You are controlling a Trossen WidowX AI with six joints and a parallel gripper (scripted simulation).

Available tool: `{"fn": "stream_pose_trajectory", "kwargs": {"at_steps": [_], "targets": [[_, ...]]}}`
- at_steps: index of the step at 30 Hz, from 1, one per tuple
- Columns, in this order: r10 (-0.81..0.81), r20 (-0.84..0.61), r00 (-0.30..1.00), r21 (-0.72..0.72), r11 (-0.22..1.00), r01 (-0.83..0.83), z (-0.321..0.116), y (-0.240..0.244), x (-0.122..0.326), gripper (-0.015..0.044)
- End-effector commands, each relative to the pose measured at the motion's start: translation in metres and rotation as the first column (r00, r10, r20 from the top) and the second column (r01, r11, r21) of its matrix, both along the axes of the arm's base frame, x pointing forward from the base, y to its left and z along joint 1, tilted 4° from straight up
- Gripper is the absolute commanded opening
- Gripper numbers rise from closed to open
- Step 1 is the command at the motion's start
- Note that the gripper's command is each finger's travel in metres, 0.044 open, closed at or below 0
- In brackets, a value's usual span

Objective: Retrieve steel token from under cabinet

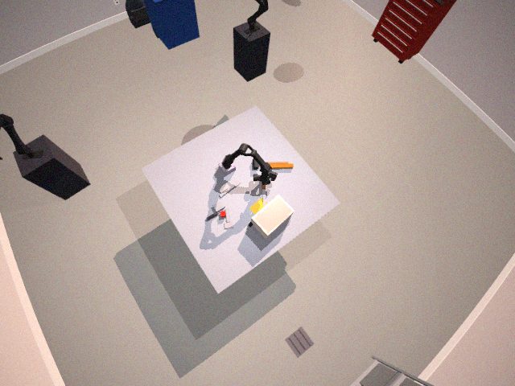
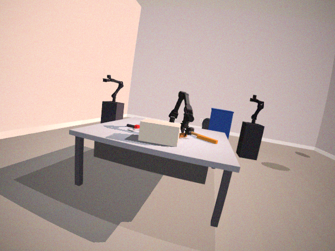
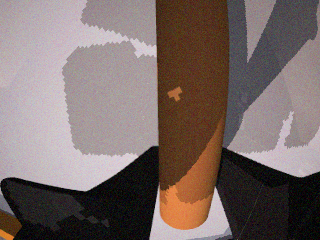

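My gripper (image 1: 263, 184) (image 2: 184, 134) (image 3: 190, 167) is low over the table, its fingers shut on an orange handle (image 3: 192, 100). The handle runs up the wrist view between both black fingers, partly in shadow. The cream cabinet (image 1: 272, 215) (image 2: 158, 133) stands just beyond the gripper, with its front toward the arm. A yellow patch (image 1: 256, 206), which looks like the marked area, lies in front of it. The vent slots and the steel token cannot be made out in any view. What is on the handle's far end is too small to tell.
Orange bars (image 1: 281, 166) (image 2: 207, 139) lie beside the arm, away from the cabinet. A red block (image 1: 223, 214) (image 2: 137, 126) with a dark bar lies on the other side. A pale, thin object (image 1: 228, 187) lies near the arm's base. The table (image 1: 307, 186) (image 2: 205, 155) carries everything.
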State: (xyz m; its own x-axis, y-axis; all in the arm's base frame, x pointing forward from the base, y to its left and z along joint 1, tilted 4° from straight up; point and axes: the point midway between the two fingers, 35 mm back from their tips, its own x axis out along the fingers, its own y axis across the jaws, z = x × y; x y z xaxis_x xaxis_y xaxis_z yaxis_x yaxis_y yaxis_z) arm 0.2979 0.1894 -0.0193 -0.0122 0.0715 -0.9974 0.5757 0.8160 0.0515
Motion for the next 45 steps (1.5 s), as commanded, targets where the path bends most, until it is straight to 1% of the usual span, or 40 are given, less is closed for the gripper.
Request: {"fn": "stream_pose_trajectory", "kwargs": {"at_steps": [1, 37, 45], "targets": [[0.000, 0.002, 1.000, -0.002, 1.000, 0.000, 0.000, -0.005, 0.008, 0.0000], [0.001, 0.007, 1.000, -0.005, 1.000, -0.001, -0.003, -0.043, 0.062, 0.0000], [0.001, 0.007, 1.000, -0.006, 1.000, -0.001, -0.003, -0.046, 0.062, 0.0000]]}}
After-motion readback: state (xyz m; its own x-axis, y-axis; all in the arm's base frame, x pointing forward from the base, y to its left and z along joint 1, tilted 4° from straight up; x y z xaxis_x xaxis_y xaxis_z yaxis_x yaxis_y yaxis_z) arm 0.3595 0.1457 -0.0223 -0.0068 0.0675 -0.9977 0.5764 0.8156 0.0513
